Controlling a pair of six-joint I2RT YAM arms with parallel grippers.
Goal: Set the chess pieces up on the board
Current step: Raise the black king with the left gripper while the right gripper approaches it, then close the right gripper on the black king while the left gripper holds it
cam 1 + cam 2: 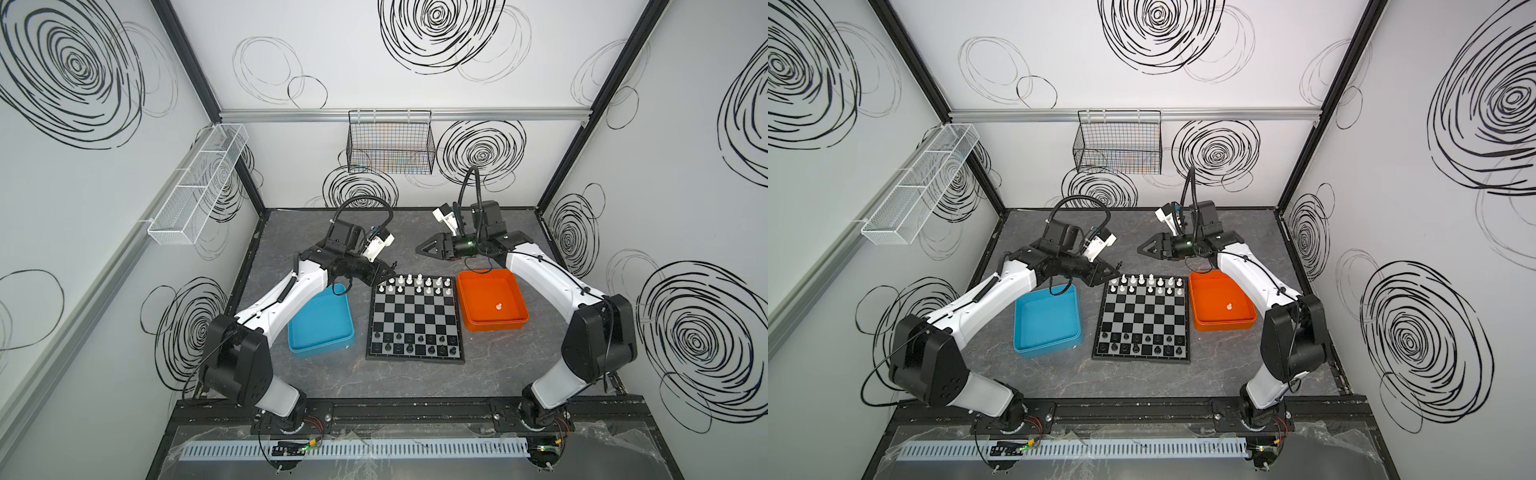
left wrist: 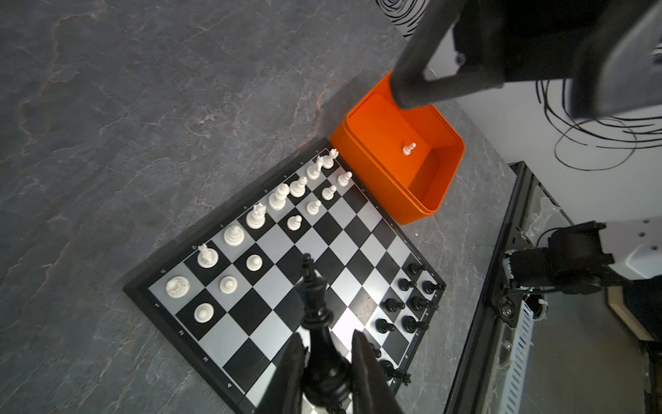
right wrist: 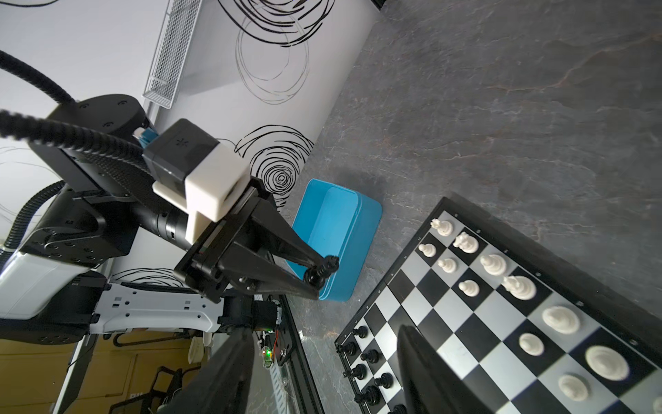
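While both armies are standing nearly complete on the board (image 1: 415, 316), white filling the two far rows and black the two near ones, two men are waiting to go on. A lone white pawn (image 1: 499, 306) is lying in the orange tray (image 1: 494, 326) just right of the board, leaving one gap in the white pawn row. A black king (image 2: 317, 304), told by the cross on top, is sitting in the left pincer (image 3: 322, 269), which is pinching it low on its body. That pincer is hovering by the board's far left corner, so the king is hanging well apart from the black back row, where I judge it belongs. The right pincer (image 3: 322, 333) is hanging spread and empty just beyond the board's far edge, near the orange tray but not over the pawn. The blue tray (image 1: 320, 320) is showing no pieces.
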